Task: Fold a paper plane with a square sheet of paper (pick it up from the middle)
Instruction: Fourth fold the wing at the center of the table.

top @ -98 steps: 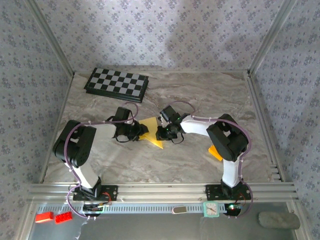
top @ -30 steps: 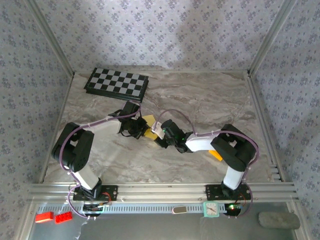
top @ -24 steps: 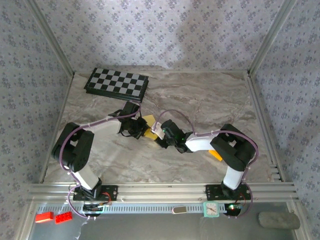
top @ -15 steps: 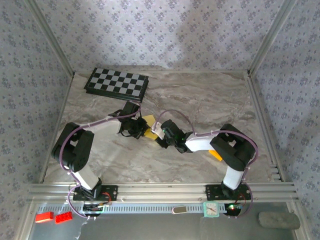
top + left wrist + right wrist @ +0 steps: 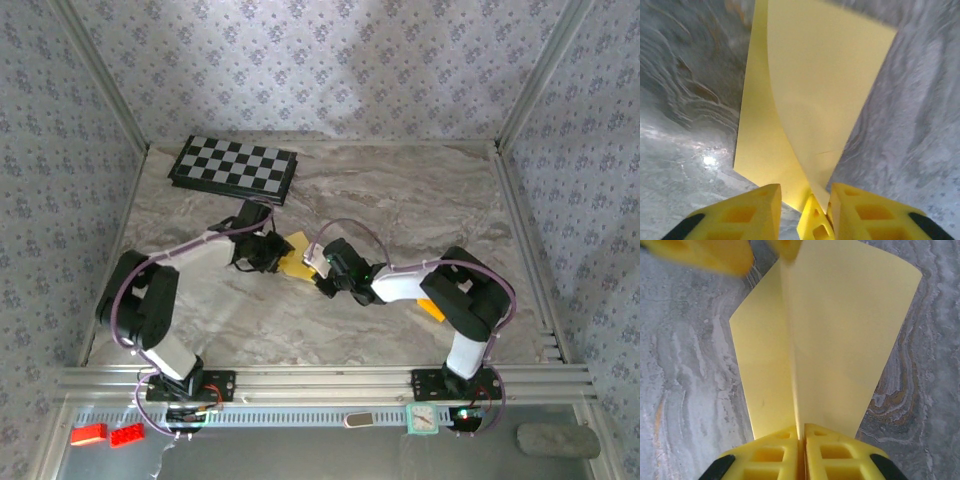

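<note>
The paper (image 5: 294,256) is thin, matte and pale yellow, and it is not a flat square. One layer lies flat on the table (image 5: 400,200). A second layer rises from a straight crease and bends over as a smooth, unwrinkled flap (image 5: 825,90) (in the right wrist view the crease runs down the middle towards the camera). In the left wrist view the sheet narrows towards the fingers. It sits nearer to the arms' bases than the checkerboard (image 5: 233,168) and a little to its right, on a grey, veined, marble-look surface.

The checkerboard is a flat, dark-framed board of black and white squares. A small thick orange block (image 5: 432,308) lies well to the right of the checkerboard and much nearer to the bases.

Both arms are bent at the elbow and stretched low over the table. Their wrists meet at the paper from opposite sides, the left arm coming from the checkerboard's side.

The left gripper (image 5: 804,189) has blocky yellow plastic fingers with rectangular pockets. They stand apart, with the paper's narrow end in the gap. Whether the paper touches either finger cannot be told.

The right gripper (image 5: 801,430) has its matching fingers pressed together, pinching the paper at the crease.
</note>
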